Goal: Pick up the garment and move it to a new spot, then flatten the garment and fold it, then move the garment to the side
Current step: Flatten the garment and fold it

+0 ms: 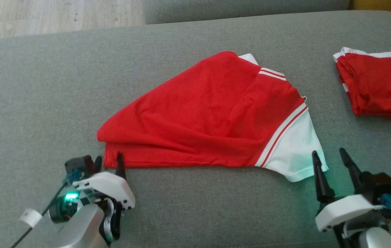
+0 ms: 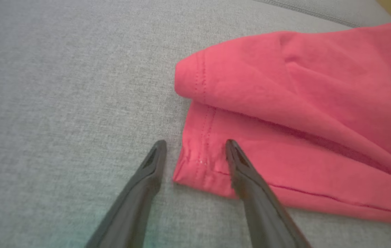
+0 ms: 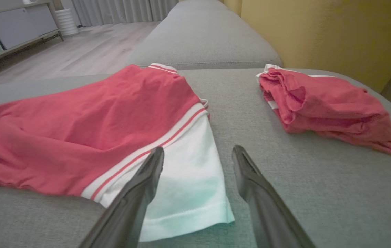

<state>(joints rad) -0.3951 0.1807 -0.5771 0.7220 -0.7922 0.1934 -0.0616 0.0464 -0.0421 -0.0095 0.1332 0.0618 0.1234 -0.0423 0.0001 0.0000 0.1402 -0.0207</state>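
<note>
The red garment (image 1: 209,113) lies mid-frame on the grey sofa (image 1: 43,86), so I'd have my left claw (image 1: 108,157), spread open astride its lower-left hem corner (image 2: 195,165), and my right claw (image 1: 329,152), open by the white sleeve (image 1: 295,151), pinch both layers.

The shirt (image 1: 209,113) is red, with a white sleeve (image 1: 297,151) and red and white stripes. The other shirt (image 1: 378,86) is red with white edges. The sofa (image 1: 37,89) is plain grey. The back cushion is yellow.

Bare sofa (image 1: 43,86) left of garment (image 1: 209,113)
</note>
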